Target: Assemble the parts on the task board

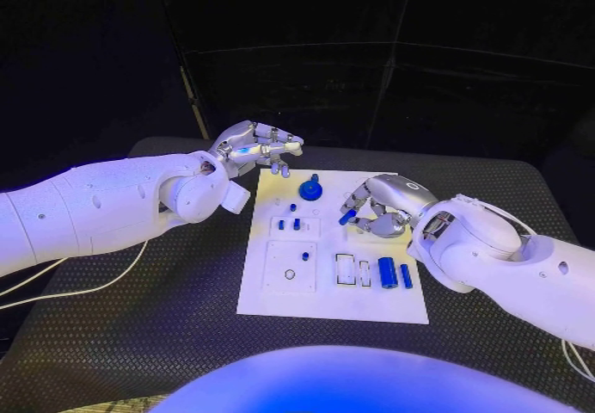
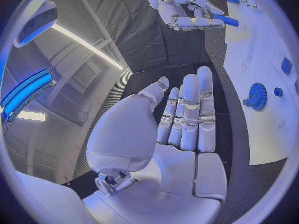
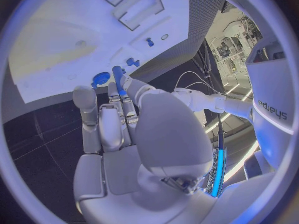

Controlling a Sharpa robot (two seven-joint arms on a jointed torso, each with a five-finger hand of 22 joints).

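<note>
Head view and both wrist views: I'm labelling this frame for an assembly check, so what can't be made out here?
- Head view: the right robot hand covers the task board beneath it; anything lying there is hidden.
- Head view: the small blue parts near the board's middle are too small to tell whether they are seated or loose.
- Right wrist view: the blue peg is partly hidden by the fingers; its lower end cannot be seen.
- Left wrist view: the blue gear is cut near the circle's rim and bent by the lens.

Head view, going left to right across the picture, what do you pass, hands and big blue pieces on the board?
Left robot hand → blue gear → right robot hand, holding a blue peg → blue cylinder lying nearer on the task board.
</note>
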